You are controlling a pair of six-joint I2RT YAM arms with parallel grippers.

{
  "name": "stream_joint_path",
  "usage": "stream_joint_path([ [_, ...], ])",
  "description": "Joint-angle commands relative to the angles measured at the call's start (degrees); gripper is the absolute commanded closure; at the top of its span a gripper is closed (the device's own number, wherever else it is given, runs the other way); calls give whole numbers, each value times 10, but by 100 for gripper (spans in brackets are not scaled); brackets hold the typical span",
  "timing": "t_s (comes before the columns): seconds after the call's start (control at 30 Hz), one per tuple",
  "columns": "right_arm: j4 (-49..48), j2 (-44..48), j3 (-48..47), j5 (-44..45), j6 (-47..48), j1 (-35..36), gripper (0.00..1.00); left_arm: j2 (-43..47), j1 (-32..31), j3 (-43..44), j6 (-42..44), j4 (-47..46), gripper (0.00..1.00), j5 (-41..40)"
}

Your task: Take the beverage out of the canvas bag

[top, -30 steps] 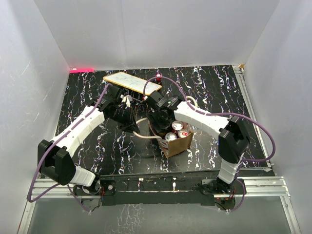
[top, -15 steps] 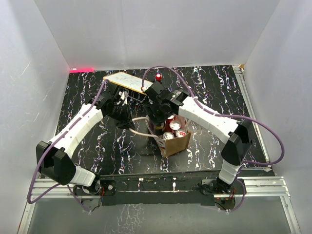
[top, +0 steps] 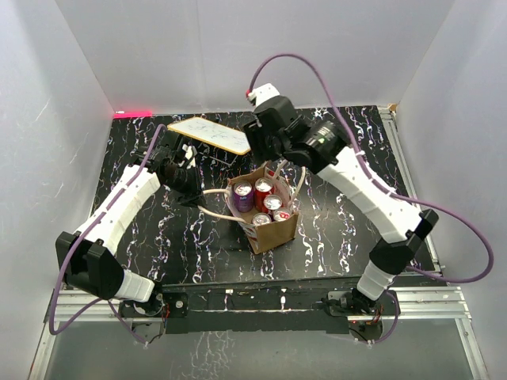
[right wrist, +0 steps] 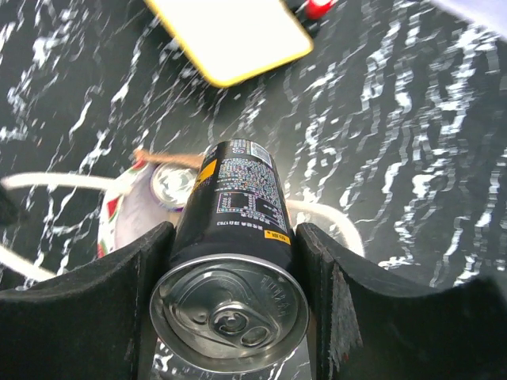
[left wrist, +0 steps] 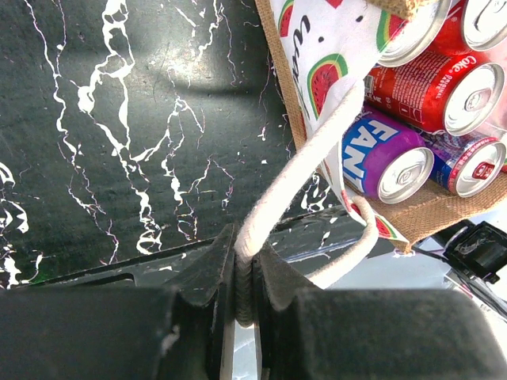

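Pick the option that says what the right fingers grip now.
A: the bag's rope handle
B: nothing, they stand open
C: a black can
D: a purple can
C: the right wrist view shows the right fingers clamped on either side of a black can, while the rope handle is pinched in the left fingers.

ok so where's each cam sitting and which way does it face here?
Top external: above and behind the bases, looking down; left arm, right arm, canvas bag.
Left wrist: on the left gripper, facing the table; own jaws shut on the rope handle.
Right wrist: on the right gripper, looking down; own jaws around the black can.
Shared: top and right wrist both show the yellow-edged board.
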State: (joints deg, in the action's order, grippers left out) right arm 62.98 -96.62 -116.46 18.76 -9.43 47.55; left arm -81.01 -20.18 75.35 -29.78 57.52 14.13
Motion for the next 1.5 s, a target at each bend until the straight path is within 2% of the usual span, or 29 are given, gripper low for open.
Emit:
stream_joint_path([
  [0.0,-46,66,-59,147,17,-15,92,24,11,12,14,30,100,-4],
  [0.1,-48,85,-36,210,4,-47,93,35,11,1,9,22,100,8],
  [0.17,-48,103,-7,207,-13,-92,92,41,11,-3,7,18,100,14],
  [0.33,-59,151,102,166,-67,-222,93,43,11,-5,6,16,100,23],
  [0.47,-95,180,240,77,-93,-300,92,46,11,-10,6,13,100,32],
  [0.57,-136,177,315,17,-106,-331,92,49,11,-17,4,8,100,43],
  [0.67,-176,156,352,-2,-114,-339,93,51,11,-23,0,3,100,57],
  [0.93,-249,45,325,-9,-99,-347,92,57,11,-32,-10,1,100,70],
  [1.2,-234,-66,237,-28,-98,-360,92,59,11,-28,-2,9,100,70],
  [1.47,-196,-113,210,-35,-99,-366,92,54,11,-21,15,16,100,71],
])
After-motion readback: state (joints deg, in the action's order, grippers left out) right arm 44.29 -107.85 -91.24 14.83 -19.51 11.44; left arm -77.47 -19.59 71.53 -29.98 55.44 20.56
